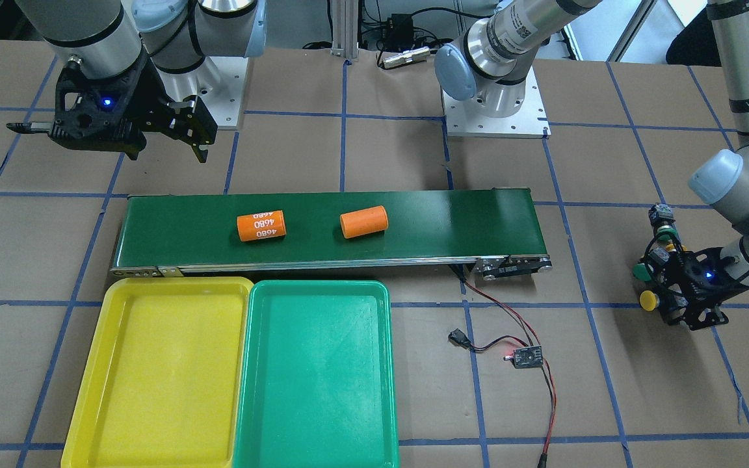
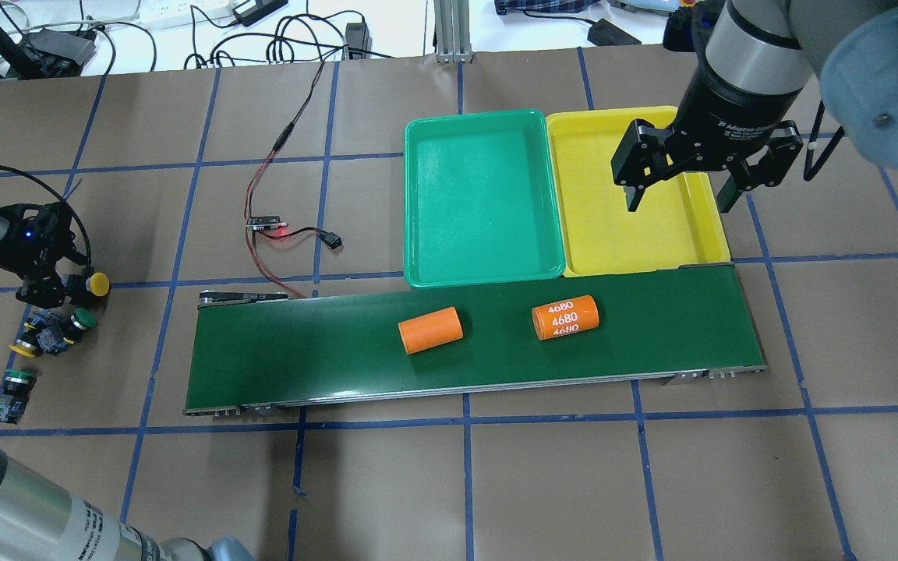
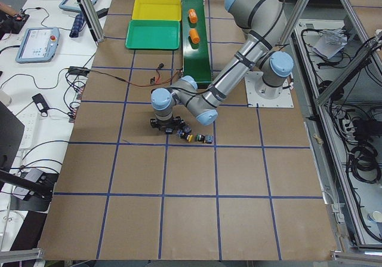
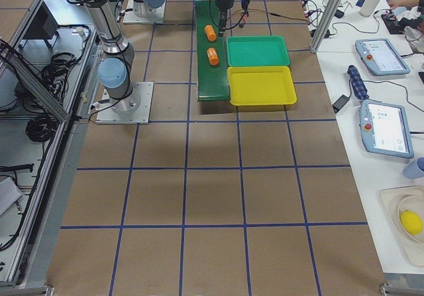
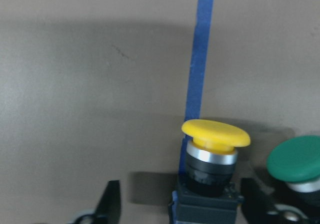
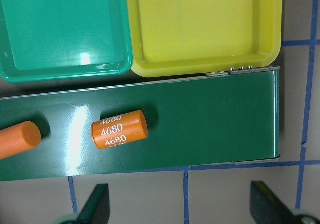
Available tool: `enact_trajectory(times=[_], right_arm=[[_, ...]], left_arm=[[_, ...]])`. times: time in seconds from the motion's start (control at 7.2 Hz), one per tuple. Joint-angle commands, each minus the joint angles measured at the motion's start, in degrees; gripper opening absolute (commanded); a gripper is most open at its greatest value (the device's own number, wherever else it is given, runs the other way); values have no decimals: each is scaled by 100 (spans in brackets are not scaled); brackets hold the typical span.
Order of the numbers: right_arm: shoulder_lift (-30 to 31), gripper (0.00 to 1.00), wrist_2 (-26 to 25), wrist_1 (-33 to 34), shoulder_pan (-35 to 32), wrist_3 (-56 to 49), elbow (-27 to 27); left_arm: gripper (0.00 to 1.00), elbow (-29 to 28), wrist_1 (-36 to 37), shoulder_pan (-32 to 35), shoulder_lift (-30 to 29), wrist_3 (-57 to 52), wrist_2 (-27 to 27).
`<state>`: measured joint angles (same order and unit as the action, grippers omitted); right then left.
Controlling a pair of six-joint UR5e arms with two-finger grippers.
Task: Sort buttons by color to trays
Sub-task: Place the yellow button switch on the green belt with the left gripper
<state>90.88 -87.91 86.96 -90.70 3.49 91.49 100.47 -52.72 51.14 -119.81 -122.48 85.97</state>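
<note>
Fingers of the left end effector (image 5: 183, 206) stand apart on either side of a yellow button (image 5: 215, 134) lying on its side on the table (image 2: 496, 467). Just beside it are a green button (image 2: 84, 318), a second yellow button (image 2: 24, 349) and another green button (image 2: 19, 379). The right end effector (image 2: 679, 206) hangs spread and empty near the conveyor belt (image 2: 324, 351). The yellow tray (image 2: 636, 241) and green tray (image 2: 480, 202) lie well apart from the buttons.

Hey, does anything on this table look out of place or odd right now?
Two orange cylinders, one marked 4680, lie on their sides on the conveyor belt, though the job concerns only buttons. A small wired circuit board also lies loose on the table.
</note>
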Motion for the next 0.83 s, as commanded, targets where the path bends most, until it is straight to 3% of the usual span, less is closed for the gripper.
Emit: enact_trajectory(times=[0.0,0.14,0.42,0.69], right_arm=[[0,100,-6,5,0,3,0],[0,100,-6,-3,0,3,0],[0,100,-6,-4,0,-6,0],[0,100,-6,-3,0,3,0]], left_arm=[[15,25,-115,18,150,14,7],[15,-36,-412,36,255,75,7],[15,-281,-1726,472,841,590,-37],[15,294,-2258,1123,1719,761,-89]])
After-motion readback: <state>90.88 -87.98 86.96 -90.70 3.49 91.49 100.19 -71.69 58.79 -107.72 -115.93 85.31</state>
